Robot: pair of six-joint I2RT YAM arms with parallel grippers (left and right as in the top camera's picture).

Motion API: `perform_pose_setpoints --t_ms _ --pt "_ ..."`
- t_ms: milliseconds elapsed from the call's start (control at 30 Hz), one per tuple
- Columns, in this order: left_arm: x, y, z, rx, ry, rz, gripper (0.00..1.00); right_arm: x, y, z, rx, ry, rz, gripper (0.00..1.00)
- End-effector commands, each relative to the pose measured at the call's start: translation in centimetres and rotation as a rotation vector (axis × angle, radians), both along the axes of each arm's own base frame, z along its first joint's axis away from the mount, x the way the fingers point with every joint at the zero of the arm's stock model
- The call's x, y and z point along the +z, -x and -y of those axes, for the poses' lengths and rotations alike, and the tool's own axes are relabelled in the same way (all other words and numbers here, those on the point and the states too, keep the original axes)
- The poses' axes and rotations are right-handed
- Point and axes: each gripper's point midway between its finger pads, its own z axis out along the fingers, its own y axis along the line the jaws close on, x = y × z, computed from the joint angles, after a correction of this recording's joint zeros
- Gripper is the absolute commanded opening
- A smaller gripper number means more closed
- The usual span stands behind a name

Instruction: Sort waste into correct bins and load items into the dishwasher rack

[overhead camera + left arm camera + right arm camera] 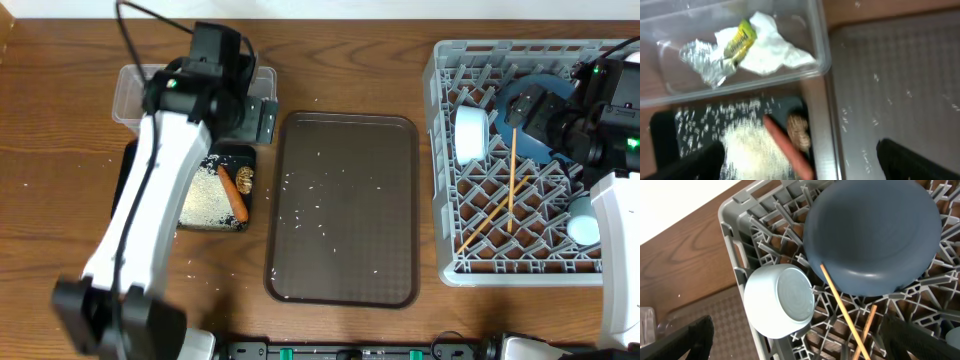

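Observation:
The clear tub (820,45) holds the foil ball (700,60), the yellow-green wrapper (740,40) and the white napkin (770,50). The black tray (228,158) holds rice (205,200), the carrot (233,195) and the brown lump (245,178). My left gripper (800,150) is open and empty above the tray's edge. The grey rack (445,150) holds the white bowl (472,132), the dark blue dish (875,230), chopsticks (512,180) and a small blue cup (583,222). My right gripper (800,335) is open and empty above the bowl and dish. The pink cup is out of view.
The brown serving tray (345,210) lies in the middle between the bins and the rack, with scattered rice grains on it. A few grains lie on the wooden table (40,200) near the black tray. My left arm (150,220) covers part of the black tray.

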Motion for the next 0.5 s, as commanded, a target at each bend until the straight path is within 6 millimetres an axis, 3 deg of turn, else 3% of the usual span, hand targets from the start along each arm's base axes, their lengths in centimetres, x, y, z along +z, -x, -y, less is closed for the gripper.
perform_pose_setpoints --t_ms 0,133,467 --pt "2.3 2.1 0.0 -0.018 -0.012 0.022 0.98 1.2 0.1 0.0 -0.007 -0.004 0.029 0.99" --pt "4.8 3.9 -0.8 -0.003 0.011 0.067 0.98 1.2 0.1 0.0 -0.007 -0.004 0.029 0.99" --pt "14.6 7.9 -4.3 0.087 0.045 0.463 0.98 1.2 0.1 0.0 -0.007 -0.004 0.029 0.99"
